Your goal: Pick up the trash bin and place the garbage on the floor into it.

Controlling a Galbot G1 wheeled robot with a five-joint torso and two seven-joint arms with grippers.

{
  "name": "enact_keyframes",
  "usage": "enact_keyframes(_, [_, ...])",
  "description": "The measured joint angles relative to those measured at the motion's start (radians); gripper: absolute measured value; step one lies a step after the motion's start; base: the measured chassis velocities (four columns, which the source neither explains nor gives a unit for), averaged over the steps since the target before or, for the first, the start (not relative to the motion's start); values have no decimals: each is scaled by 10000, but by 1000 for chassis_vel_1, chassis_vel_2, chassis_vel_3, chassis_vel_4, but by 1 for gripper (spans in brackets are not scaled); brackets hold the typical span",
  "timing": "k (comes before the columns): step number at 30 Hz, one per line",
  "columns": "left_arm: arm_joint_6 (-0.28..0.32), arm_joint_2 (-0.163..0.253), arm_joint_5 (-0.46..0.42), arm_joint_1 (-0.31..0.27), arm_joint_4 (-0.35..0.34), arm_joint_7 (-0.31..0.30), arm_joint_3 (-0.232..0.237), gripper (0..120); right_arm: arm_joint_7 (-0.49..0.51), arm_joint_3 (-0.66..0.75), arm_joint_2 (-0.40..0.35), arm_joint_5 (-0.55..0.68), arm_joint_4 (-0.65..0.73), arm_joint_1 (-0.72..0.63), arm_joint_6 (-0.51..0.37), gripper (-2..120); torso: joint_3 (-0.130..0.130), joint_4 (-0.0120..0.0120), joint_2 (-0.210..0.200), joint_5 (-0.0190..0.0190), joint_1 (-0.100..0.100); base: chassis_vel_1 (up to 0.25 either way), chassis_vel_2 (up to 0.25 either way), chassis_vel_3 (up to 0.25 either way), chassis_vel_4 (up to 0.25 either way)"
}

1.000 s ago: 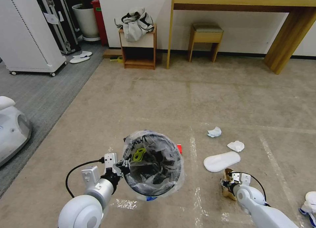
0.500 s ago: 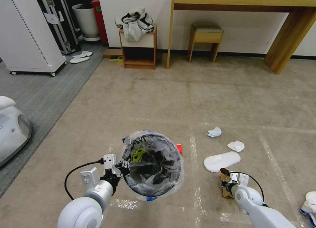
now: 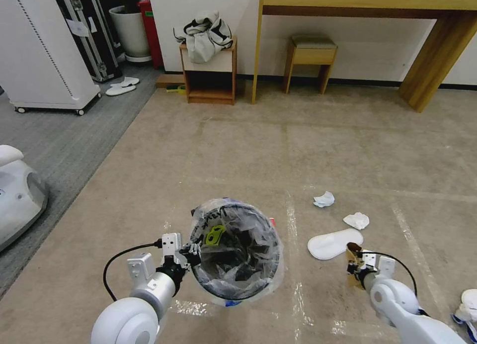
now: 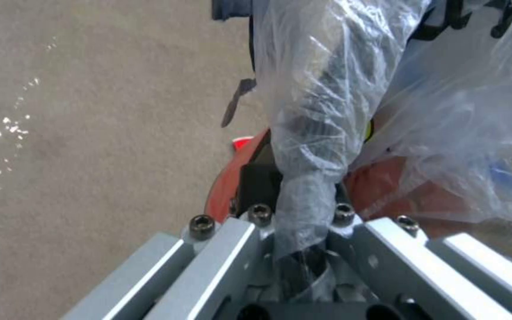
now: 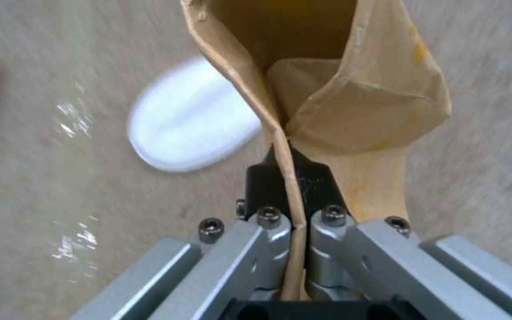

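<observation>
Crinkled clear plastic lines the trash bin (image 3: 237, 254), which we see held above the floor (image 3: 298, 150) at the lower middle of the head view, its open mouth facing up. Our left gripper (image 3: 185, 254) is clamped on the bin's rim at its left side; in the left wrist view the left gripper (image 4: 300, 231) has its fingers pinched over a bunched fold of the liner with the red wall of the bin (image 4: 232, 178) just beyond them. Our right gripper (image 3: 357, 267) is low on the right and closed on the brown paper bag (image 3: 354, 264); in the right wrist view the right gripper (image 5: 294, 231) squeezes a creased edge of the brown paper bag (image 5: 351, 89), whose open body stands beyond the fingers. On the beige carpet just beside the bag lies the flat white oval piece (image 3: 334, 243), also seen in the right wrist view (image 5: 191, 122). Near it, farther from us, lie two crumpled white tissues (image 3: 356, 219), one of them (image 3: 323, 199) closer to a shiny tape line (image 3: 290, 219). A red wrapper (image 3: 271, 221) peeks out from behind the bin's far rim.
</observation>
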Motion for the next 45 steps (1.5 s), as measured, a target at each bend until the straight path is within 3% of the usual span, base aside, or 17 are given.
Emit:
enact_keyframes(4, [9, 34, -22, 20, 55, 16, 74, 1, -2, 620, -210, 51, 942, -595, 1, 0, 0, 1, 1, -3, 0, 0, 0, 0, 0])
enact_keyframes(9, [95, 37, -44, 191, 34, 93, 296, 1, -538, 2181, -564, 167, 3357, -1880, 189, 0, -1, 1, 2, -3, 0, 0, 0, 0, 0])
enact_keyframes(21, [230, 30, -506, 574, -186, 142, 19, 1, -2288, 3634, -732, 600, 6457, -2375, 1007, 0, -1, 4, 1, -3, 0, 0, 0, 0, 0])
enact_keyframes(29, [534, 372, -2495, 410, -509, -650, -139, 1, -4067, 3693, -842, 587, 7335, -2571, 1669, 0, -1, 3, 1, -3, 0, 0, 0, 0, 0])
enact_keyframes(33, [657, 735, -4194, 105, -733, -1458, -152, 1, -5496, 3885, -961, 693, 7494, -2775, 2161, 0, -1, 2, 0, -2, -1, 0, 0, 0, 0])
enact_keyframes(45, [759, 913, -5373, -205, -866, -2178, 26, 1, -7842, 4117, -960, 710, 7508, -3409, 2700, 0, 0, 2, -2, -3, 0, 0, 0, 0, 0])
